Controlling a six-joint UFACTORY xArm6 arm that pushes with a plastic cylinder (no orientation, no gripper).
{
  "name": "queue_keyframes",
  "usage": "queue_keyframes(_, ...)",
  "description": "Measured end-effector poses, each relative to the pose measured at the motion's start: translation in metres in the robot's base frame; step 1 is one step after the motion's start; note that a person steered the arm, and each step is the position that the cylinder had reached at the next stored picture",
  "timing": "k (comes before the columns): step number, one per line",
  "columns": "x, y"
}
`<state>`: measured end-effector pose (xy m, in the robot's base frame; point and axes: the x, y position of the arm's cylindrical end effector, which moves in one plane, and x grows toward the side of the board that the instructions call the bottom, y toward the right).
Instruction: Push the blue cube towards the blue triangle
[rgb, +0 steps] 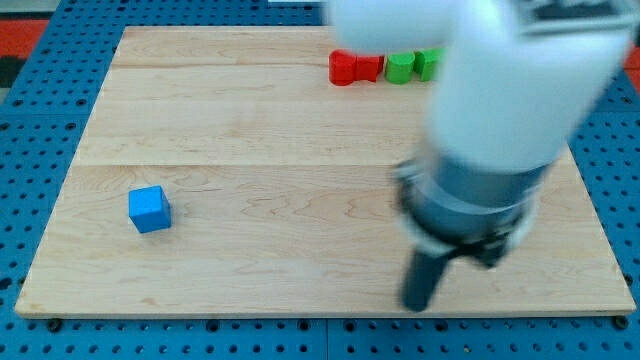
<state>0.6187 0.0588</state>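
We have no jaws, only our tip (417, 304), holding nothing, well right of the blue cube (149, 209). It looks light and rigid; we'd push a flat face squarely. No blue triangle shows.

Board (250, 130): pale wood, visible grain, smooth matt finish, laid in planks with faint seams. Surround (40, 120): blue perforated sheet, matt; material cannot be told. Blue cube (149, 209): solid-coloured, smooth, matt, plastic-looking. Red blocks (356, 68) and green blocks (412, 66): same smooth look. Arm housing (520, 70): white, smooth, blurred. Rod, my tip (415, 306): dark, matt.
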Motion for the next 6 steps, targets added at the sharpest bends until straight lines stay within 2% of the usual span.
queue_keyframes(1,-0.009,-0.121)
queue_keyframes(2,-0.051,-0.263)
queue_keyframes(3,-0.119,-0.305)
queue_keyframes(4,-0.108,-0.255)
queue_keyframes(5,-0.101,-0.241)
queue_keyframes(6,-0.136,-0.153)
